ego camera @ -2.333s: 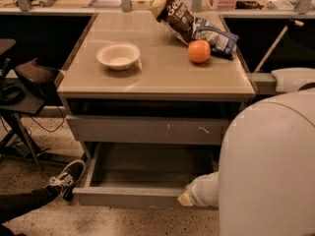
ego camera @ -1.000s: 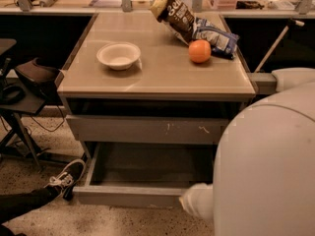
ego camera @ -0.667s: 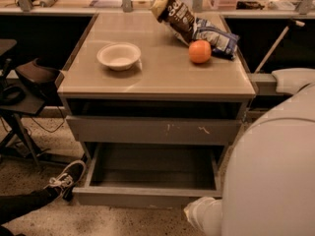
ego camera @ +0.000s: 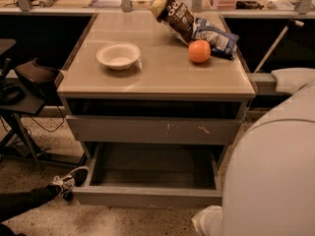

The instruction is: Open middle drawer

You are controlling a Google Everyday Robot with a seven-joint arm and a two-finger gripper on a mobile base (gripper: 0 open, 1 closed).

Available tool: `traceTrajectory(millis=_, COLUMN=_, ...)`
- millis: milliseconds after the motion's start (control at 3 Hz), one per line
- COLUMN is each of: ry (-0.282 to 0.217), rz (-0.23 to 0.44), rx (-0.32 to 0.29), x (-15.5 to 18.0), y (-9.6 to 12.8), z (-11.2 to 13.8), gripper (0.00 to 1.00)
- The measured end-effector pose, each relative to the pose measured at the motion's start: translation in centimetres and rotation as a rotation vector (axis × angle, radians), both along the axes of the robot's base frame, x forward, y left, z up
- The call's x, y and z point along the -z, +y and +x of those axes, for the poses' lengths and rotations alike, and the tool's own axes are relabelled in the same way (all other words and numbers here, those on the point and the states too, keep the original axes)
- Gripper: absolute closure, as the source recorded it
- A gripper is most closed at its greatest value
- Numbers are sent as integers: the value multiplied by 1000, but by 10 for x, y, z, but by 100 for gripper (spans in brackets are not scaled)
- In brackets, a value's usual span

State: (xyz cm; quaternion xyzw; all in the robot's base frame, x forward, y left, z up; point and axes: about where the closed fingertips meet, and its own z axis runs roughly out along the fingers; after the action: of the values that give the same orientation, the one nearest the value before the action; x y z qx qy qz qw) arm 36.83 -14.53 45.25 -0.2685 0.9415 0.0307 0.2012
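Note:
The middle drawer (ego camera: 147,196) is pulled out below the table top; its plain grey front faces me and its empty inside (ego camera: 155,166) is open to view. Above it sits a shut grey front with white scratch marks (ego camera: 155,130). My arm's big white body (ego camera: 275,171) fills the lower right. A rounded white end of the arm (ego camera: 206,221) sits just in front of the drawer's right corner, near the bottom edge. My gripper is this rounded white end.
On the table top (ego camera: 98,82) stand a white bowl (ego camera: 118,55), an orange (ego camera: 199,51) and snack bags (ego camera: 194,26). A black stand (ego camera: 29,80) is at the left. A person's leg and sneaker (ego camera: 64,183) lie on the floor by the drawer's left corner.
The rounded white end of my arm has moved down and back from the drawer's right front corner toward the bottom edge. The drawer has stayed pulled out.

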Motion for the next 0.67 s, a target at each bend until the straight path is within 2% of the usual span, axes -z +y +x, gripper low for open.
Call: traceTrajectory(millis=667, ry=0, rz=0, rx=0, x=0, y=0, z=0, gripper=11)
